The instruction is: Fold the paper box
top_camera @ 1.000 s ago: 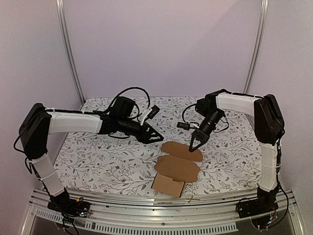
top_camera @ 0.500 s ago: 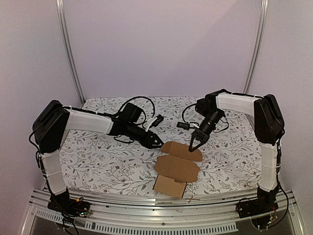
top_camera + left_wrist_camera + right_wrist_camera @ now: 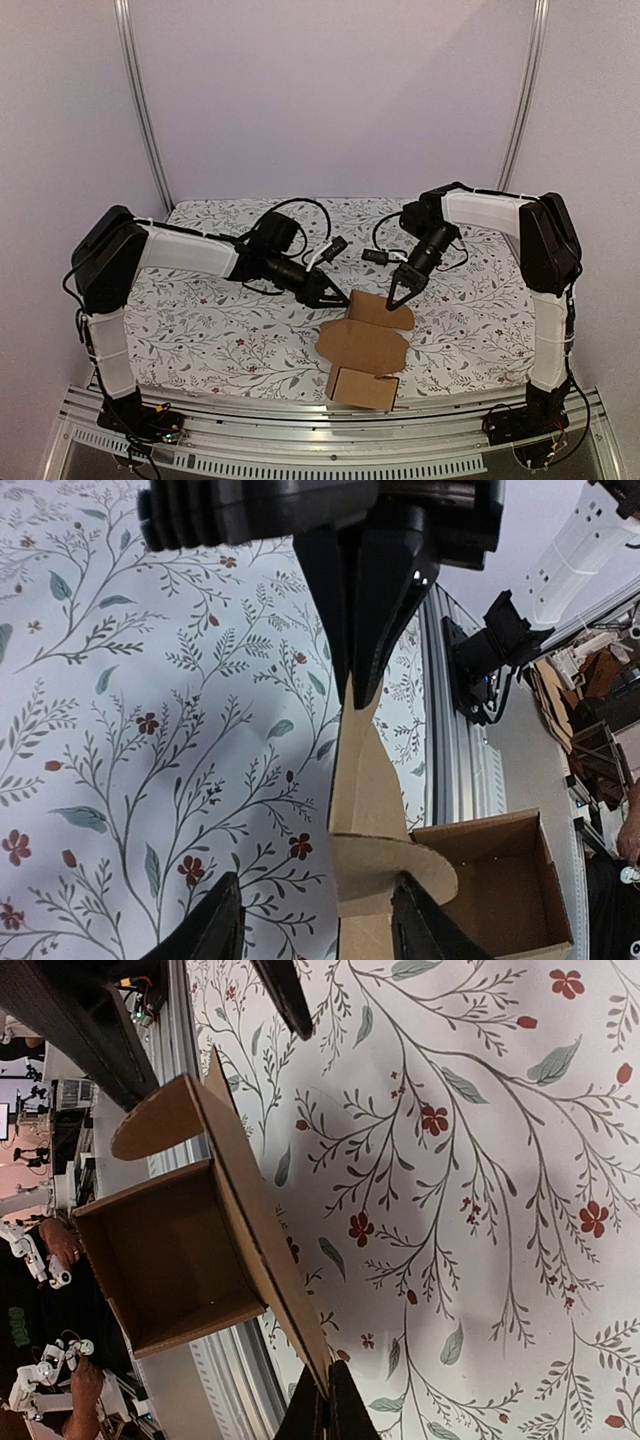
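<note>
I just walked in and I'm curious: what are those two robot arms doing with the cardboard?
They are folding a brown paper box on the flowery table. The right gripper is shut on the edge of the box's far flap, pinching it. The left gripper is open at that flap's other end, with a finger on each side, not squeezing. The box's near end is already folded into an open tray shape.

The left gripper (image 3: 338, 297) has been carried rightward until it straddles the far-left flap of the paper box (image 3: 362, 345), whose near folded end has been swung to the right.
</note>
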Controlling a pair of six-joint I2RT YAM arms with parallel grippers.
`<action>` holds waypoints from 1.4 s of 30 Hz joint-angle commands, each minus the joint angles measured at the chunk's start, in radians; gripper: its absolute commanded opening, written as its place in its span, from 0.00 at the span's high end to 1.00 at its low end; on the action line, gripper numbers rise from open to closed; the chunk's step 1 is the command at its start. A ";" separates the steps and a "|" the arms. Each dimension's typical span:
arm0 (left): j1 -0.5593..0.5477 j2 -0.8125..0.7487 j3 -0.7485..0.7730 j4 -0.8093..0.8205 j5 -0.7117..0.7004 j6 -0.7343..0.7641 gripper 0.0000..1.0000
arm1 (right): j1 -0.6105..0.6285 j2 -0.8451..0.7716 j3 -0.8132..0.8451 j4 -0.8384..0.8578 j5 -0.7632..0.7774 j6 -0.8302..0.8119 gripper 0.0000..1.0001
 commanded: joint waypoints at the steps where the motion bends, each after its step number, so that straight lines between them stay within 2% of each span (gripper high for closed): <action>1: -0.026 0.060 0.039 0.062 0.079 -0.015 0.50 | 0.005 -0.003 -0.005 -0.043 -0.090 -0.060 1.00; 7: -0.037 0.122 0.063 0.102 0.132 -0.035 0.59 | 0.013 -0.019 0.005 -0.125 -0.161 -0.195 1.00; 15: -0.047 0.166 0.074 0.191 0.196 -0.093 0.83 | 0.018 -0.021 0.004 -0.131 -0.166 -0.218 1.00; 21: -0.057 0.178 0.064 0.255 0.240 -0.137 1.00 | 0.018 -0.013 0.002 -0.077 -0.143 -0.158 1.00; 24: -0.055 0.169 0.042 0.277 0.226 -0.153 1.00 | 0.016 -0.008 0.009 -0.052 -0.111 -0.104 0.99; 27: -0.049 0.152 0.004 0.310 0.217 -0.171 1.00 | -0.003 -0.010 0.014 -0.056 -0.101 -0.085 0.92; 34: -0.029 0.100 -0.104 0.434 0.196 -0.230 1.00 | -0.143 -0.068 -0.013 -0.016 -0.132 -0.057 0.84; 39: -0.017 0.084 -0.169 0.587 0.164 -0.321 1.00 | -0.154 -0.075 -0.106 0.165 0.046 0.097 0.84; 42: -0.011 0.080 -0.179 0.627 0.134 -0.356 1.00 | -0.122 -0.051 -0.116 0.177 0.112 0.125 0.83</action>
